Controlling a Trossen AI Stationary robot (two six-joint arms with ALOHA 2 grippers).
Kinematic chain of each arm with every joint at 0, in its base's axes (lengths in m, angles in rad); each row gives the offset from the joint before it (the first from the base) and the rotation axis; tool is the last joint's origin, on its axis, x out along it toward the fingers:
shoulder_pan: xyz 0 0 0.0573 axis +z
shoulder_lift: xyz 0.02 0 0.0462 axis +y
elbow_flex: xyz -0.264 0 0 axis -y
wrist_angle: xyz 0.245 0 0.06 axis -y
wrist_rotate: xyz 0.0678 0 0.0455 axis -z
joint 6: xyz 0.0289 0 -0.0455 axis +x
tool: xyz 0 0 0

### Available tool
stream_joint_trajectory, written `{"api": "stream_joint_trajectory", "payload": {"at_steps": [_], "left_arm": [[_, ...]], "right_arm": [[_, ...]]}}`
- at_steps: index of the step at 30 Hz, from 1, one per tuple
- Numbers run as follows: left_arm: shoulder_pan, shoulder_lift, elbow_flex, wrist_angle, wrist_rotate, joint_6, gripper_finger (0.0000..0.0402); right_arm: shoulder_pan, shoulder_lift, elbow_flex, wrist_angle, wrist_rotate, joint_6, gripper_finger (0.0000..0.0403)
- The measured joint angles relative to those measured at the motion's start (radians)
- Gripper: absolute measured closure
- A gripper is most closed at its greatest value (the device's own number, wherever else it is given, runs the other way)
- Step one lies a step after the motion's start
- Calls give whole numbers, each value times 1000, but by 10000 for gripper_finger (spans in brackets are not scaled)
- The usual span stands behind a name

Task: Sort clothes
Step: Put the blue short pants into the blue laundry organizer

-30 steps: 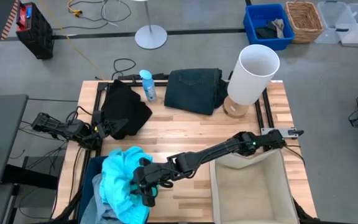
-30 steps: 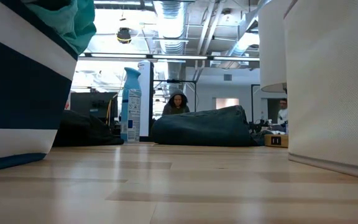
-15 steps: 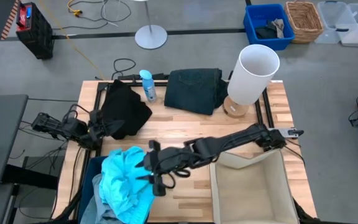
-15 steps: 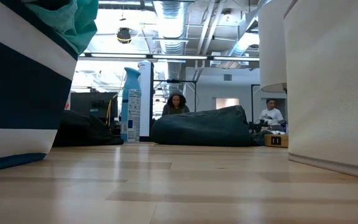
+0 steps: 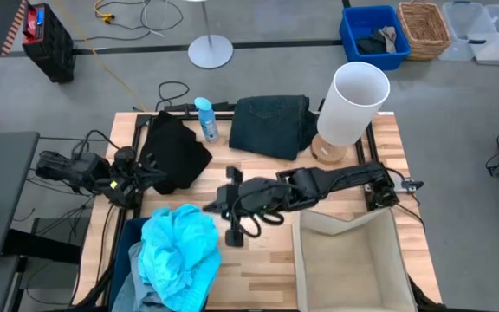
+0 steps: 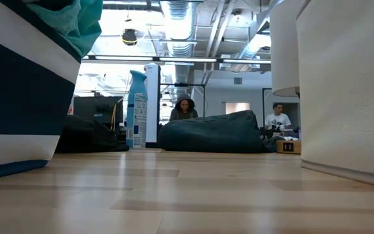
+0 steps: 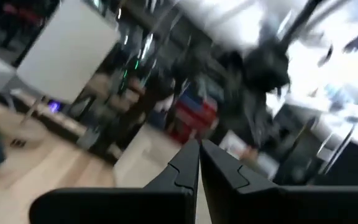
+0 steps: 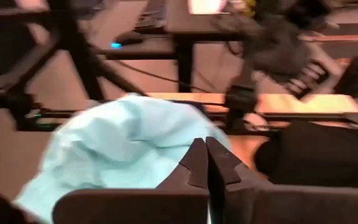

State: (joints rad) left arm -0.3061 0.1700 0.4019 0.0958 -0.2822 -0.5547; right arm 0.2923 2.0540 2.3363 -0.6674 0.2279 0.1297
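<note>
The bright turquoise garment (image 5: 177, 256) lies heaped in a dark bin (image 5: 121, 238) at the table's near left, on top of a pale blue garment (image 5: 135, 288). It also shows in the right wrist view (image 8: 123, 146) and hangs over the bin's rim in the low view (image 6: 86, 26). The black garment (image 5: 177, 152) and the dark denim-like garment (image 5: 271, 126) rest on the far half of the table. My right gripper (image 5: 217, 209) hovers shut and empty just right of the turquoise heap. My left gripper (image 5: 152, 171) is shut beside the black garment's left edge.
A blue spray bottle (image 5: 204, 119) stands between the two dark garments. A tall white cylinder (image 5: 353, 102) stands at the far right and a beige bin (image 5: 388, 260) at the near right. People sit beyond the table (image 6: 185, 107).
My right gripper has let go of the turquoise garment, which now lies settled in the bin. It has drawn back from the heap toward the table's middle and far side, and its fingers have shut. My left arm has shifted slightly toward the table's left edge.
</note>
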Motion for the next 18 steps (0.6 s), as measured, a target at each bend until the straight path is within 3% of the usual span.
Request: {"api": "stream_joint_trajectory", "payload": {"at_steps": [9,13,18], "left_arm": [[-13,351,350,-462,238,67,388],[-66,489,433,-476,357,139,388],[-181,650,527,-486,409,207,388]], "right_arm": [[-42,-95,0,-35,147,-30,401],[-40,-145,0,-48,205,-53,402],[-28,-180,0,-72,232,-60,402]]}}
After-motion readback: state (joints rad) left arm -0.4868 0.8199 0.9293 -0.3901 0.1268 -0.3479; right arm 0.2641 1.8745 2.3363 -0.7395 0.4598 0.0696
